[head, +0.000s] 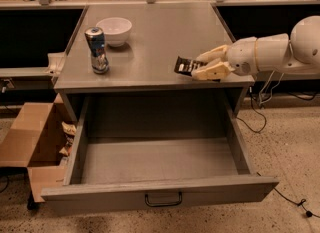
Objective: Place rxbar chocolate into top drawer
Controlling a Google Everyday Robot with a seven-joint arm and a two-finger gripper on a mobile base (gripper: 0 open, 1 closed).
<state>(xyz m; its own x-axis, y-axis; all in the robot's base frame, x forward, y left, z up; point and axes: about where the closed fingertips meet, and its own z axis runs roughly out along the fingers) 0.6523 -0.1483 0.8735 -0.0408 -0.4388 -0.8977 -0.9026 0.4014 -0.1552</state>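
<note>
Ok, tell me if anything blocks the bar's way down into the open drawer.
Nothing visible does. The tool grips the rxbar chocolate near the tabletop's front edge; the top drawer stands pulled out just below.

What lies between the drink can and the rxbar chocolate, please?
Only bare tabletop, in the camera view; the gripper is just beyond the rxbar chocolate.

The gripper [197,66] sits over the right front edge of the table [150,37], the snack bar [183,65] pinched at its tip. Well left of it stands a can [96,49], a bowl [114,29] behind that. Below it lies the open drawer [100,198].
</note>
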